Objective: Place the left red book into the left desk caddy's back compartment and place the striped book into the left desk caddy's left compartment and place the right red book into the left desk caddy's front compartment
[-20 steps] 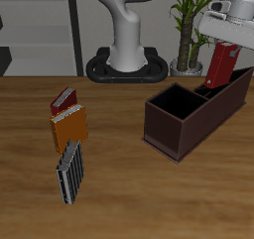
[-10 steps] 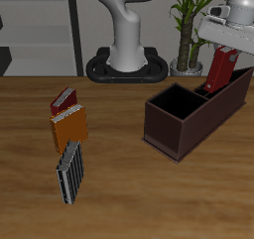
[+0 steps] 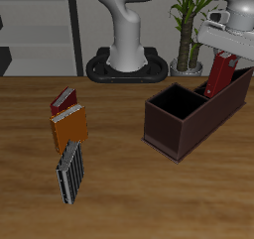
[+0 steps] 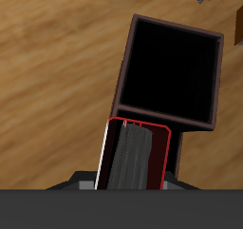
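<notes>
Right red book (image 3: 220,72) (pincer-held (image 3: 221,55)) over caddy (image 3: 184,127)

Four books (image 3: 69,130), one desk caddy (image 3: 189,121), one plant (image 3: 189,20).

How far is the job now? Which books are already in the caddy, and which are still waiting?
None looks finished yet. The gripper holds the right red book, its lower end inside the desk caddy at the narrow slots. The left red book and striped book lie on the table, beside an orange book.
</notes>
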